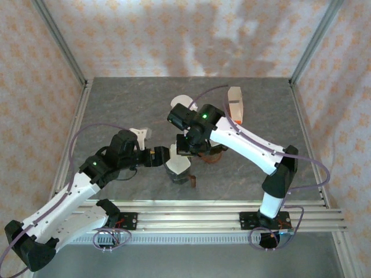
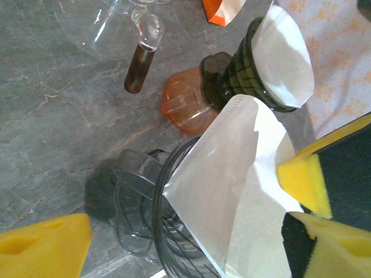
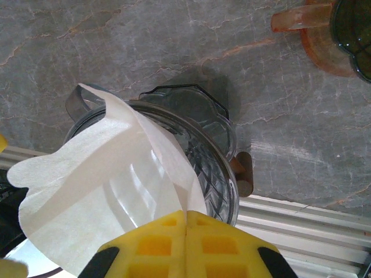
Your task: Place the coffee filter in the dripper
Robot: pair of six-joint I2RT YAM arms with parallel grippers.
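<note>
Grey, marble-veined table (image 1: 116, 104), bounded at the near edge by aluminium rails (image 1: 203, 217). Carries, close to those rails, a smoky clear dripper (image 3: 203, 127) standing upright on its flanged base, handle to one side. Just beyond it, an orange cup (image 2: 182, 104) resting on the stone, near the dripper but apart from it. Off to the side, a glass carafe (image 2: 93, 23) with a brown handle (image 2: 138, 69). Well back, towards the far right corner, an orange-and-white packet (image 1: 235, 103).
</note>
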